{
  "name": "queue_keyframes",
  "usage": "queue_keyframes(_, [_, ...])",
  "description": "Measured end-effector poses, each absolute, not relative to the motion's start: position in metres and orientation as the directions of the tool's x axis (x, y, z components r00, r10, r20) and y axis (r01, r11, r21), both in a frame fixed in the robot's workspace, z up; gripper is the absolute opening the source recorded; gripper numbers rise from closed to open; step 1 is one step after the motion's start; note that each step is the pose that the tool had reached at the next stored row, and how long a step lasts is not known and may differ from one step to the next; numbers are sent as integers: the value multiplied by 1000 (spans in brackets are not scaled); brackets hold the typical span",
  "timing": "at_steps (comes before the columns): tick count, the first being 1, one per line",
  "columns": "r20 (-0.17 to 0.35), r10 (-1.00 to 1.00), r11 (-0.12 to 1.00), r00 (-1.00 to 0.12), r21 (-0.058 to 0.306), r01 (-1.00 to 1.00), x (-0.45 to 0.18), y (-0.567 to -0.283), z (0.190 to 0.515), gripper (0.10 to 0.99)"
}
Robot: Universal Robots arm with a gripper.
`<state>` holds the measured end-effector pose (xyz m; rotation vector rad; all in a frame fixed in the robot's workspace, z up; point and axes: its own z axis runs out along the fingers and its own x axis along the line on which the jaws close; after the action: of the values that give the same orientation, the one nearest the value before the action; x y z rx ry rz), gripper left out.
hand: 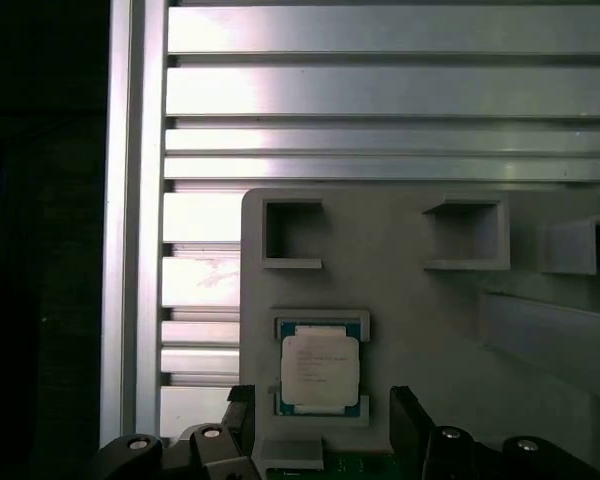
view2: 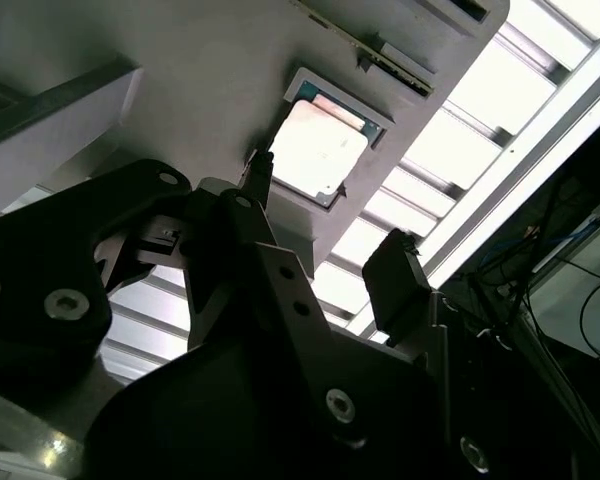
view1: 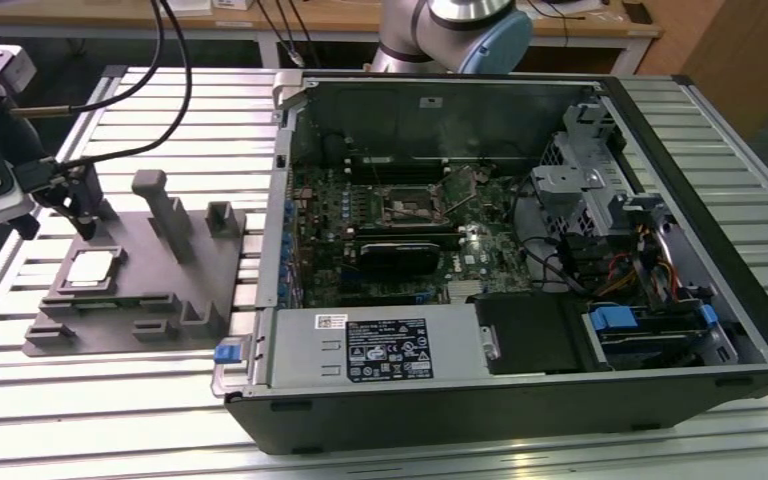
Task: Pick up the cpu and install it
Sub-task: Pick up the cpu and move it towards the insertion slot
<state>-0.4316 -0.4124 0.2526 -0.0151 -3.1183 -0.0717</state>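
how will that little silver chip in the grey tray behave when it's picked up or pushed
The chip looks thin, flat and rigid, so it probably won't flex or roll. Its shiny metal top may be slippery, and the thin edges give the gripper little to grip. It sits snugly in the tray pocket, so pushing likely won't shift it.

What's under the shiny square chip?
The cpu sits in a pocket of the grey tray. The pocket's floor beneath it is hidden.
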Motion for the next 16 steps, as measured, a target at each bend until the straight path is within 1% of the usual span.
queue_keyframes(9, [22,9,999,-1000,46,10,-432,-412,249,647])
queue_keyframes(16, [22,9,999,-1000,46,10,-432,-412,241,647])
